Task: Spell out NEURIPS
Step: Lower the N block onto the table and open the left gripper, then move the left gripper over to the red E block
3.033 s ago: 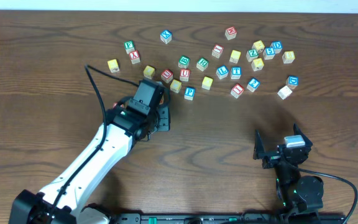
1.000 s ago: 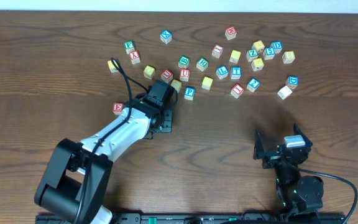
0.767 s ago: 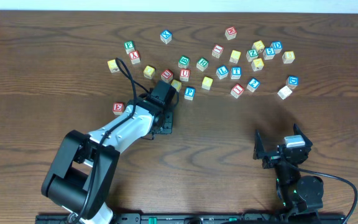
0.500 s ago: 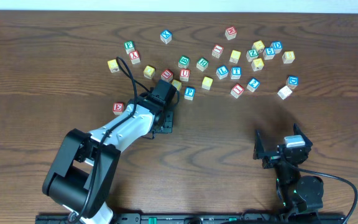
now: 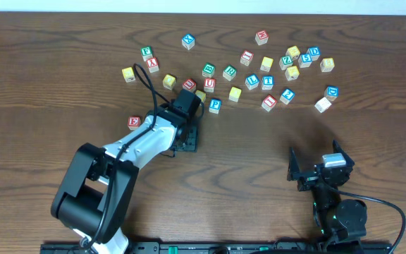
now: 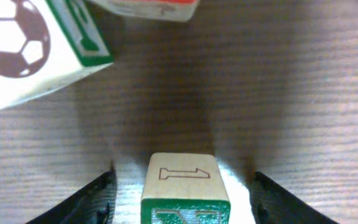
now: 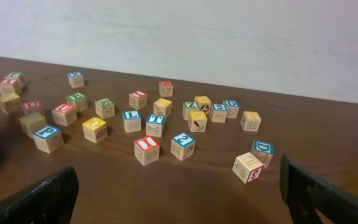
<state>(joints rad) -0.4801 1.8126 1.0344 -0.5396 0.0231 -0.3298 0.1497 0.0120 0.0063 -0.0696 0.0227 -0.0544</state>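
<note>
Left pincer (image 6: pixel 182 198) is down at the bench (image 5: pixel 62 56), jaws partway apart, and a green-lettered cube (image 6: pixel 180 176) sits squarely between them. There is a clear gap on each side, so neither finger touches it. The cube rests flat on the wood on its own, with an outlined figure on a side face. The green letter on the top face looks like an N, though the frame edge cuts it off.

Why there? My read is that this is the word's starting spot. The red E cube (image 5: pixel 134 122) lies alone, apart from the scatter, and the pincer with its cube is near that E on its right, in roughly the same row but not touching. From overhead the arm hides the green cube itself.

Farther from the E, the wrist view shows a soccer-ball cube (image 6: pixel 23 46) and a red-edged cube (image 6: pixel 151 6) just ahead of the jaws. They're close enough to bump if the lift isn't straight.

The blue P cube (image 5: pixel 215 105) waits beyond, right of the E and farther from the robot.

The right pincer (image 7: pixel 179 186), well right of the E, hangs wide open with nothing between its fingers.
</note>
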